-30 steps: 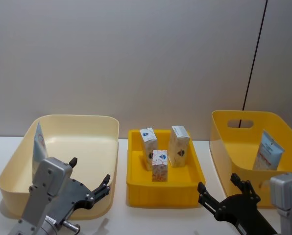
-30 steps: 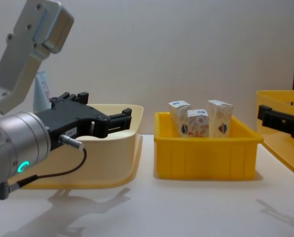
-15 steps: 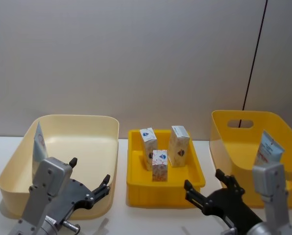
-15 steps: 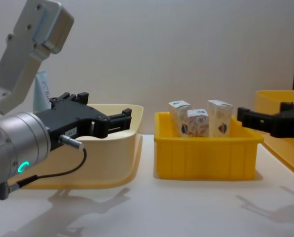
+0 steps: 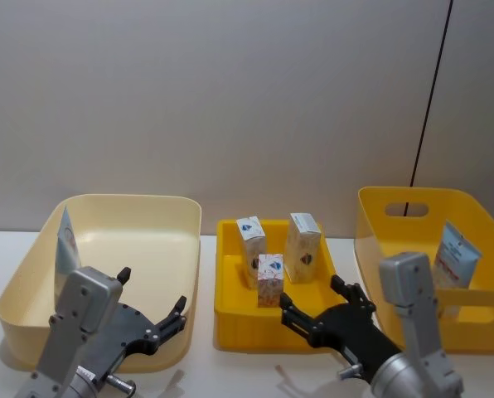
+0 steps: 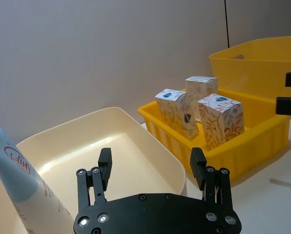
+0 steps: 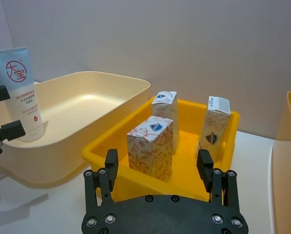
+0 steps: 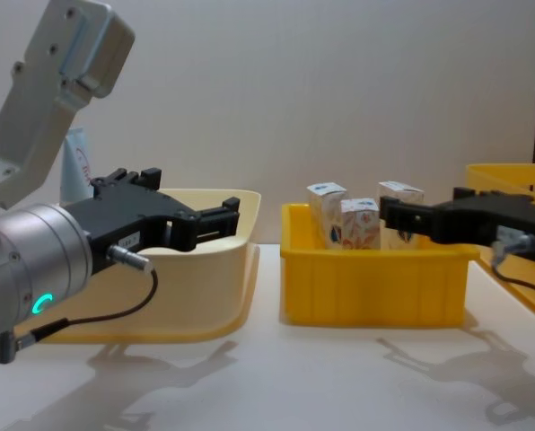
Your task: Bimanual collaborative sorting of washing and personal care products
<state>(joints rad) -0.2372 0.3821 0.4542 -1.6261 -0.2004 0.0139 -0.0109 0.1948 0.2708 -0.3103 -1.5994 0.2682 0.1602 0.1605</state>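
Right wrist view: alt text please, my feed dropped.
The open right gripper points at a yellow tray holding three upright floral cartons. Beside the tray, a cream bin holds one upright pale-blue tube.

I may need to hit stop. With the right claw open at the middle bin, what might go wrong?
The right claw, open, could tip the front carton into the two cartons behind. Its fingers hang near the front rim of the yellow bin and may snag it. Left claw waits open by the cream bin.
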